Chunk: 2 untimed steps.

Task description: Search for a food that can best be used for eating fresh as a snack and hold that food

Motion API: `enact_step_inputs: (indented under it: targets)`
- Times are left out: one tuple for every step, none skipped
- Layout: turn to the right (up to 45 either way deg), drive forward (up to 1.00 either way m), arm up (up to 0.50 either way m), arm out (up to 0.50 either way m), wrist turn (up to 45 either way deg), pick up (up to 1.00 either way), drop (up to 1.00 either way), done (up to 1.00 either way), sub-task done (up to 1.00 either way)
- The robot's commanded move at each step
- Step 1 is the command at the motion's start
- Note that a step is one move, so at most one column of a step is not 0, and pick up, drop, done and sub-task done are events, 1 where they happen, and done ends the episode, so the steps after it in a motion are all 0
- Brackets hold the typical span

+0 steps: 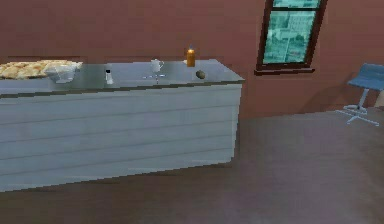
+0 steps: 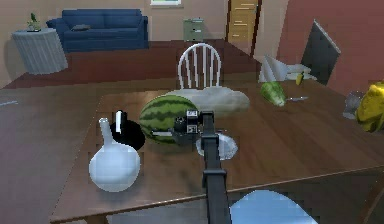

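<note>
A striped green watermelon [image 2: 163, 117] lies on the brown wooden table [image 2: 300, 140] in the arm side view. The dark arm rises from the bottom edge, and my gripper [image 2: 181, 128] ends right in front of the watermelon's right half. With the melon behind it on the table, I cannot tell whether it holds anything. A leafy green vegetable [image 2: 272, 92] lies farther right on the table. At the right edge sits a yellow thing [image 2: 372, 108].
On the table: a white round flask [image 2: 113, 165], a black mug [image 2: 126, 132], a grey plate [image 2: 228, 146], a stemmed glass [image 2: 298, 84], a dark screen [image 2: 322, 52]. A white chair [image 2: 200, 66] and blue sofa [image 2: 98, 27] stand behind. Ahead, a grey counter [image 1: 120, 125] carries bread [image 1: 30, 69] and an orange bottle [image 1: 190, 57]; a blue chair [image 1: 365, 85] stands beside open floor.
</note>
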Motion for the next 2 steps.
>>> enact_step_inputs:
  targets:
    - [0.0, 0.00, 0.00, 0.00, 0.0, 1.00, 0.00, 0.00, 0.00]
    - [0.0, 0.00, 0.10, 0.00, 0.0, 0.00, 0.00, 0.00, 0.00]
